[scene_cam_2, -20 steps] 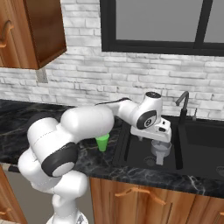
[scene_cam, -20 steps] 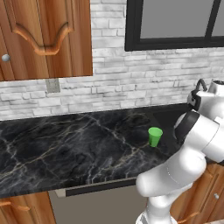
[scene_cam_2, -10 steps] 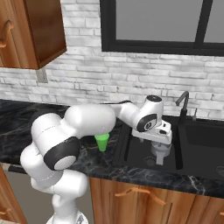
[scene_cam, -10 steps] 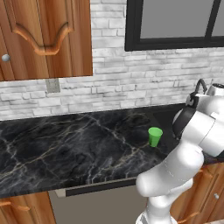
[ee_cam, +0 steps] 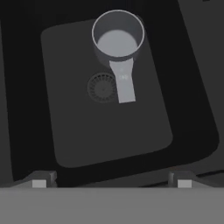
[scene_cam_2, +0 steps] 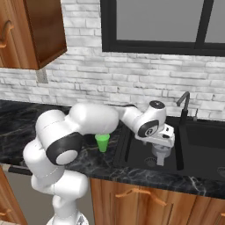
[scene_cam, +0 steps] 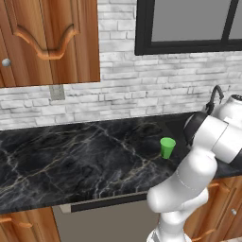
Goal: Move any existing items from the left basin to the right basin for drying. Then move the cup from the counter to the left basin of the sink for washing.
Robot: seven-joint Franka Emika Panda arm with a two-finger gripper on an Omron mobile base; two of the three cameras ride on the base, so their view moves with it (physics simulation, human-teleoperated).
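Gripper (ee_cam: pixel 111 183) hangs wide open and empty over the sink (ee_cam: pixel 109 131); the little grey pan (ee_cam: pixel 118 37) sits upper centre, handle running down toward the gripper.

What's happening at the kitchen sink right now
The white robot arm is reaching over the left basin of the black sink, its pincer hanging above the basin floor. Seen from the hand, a small grey saucepan with a flat handle sits in that basin next to the drain; the pincer's fingertips are spread wide and hold nothing. The green cup stands upright on the black marble counter, left of the sink.
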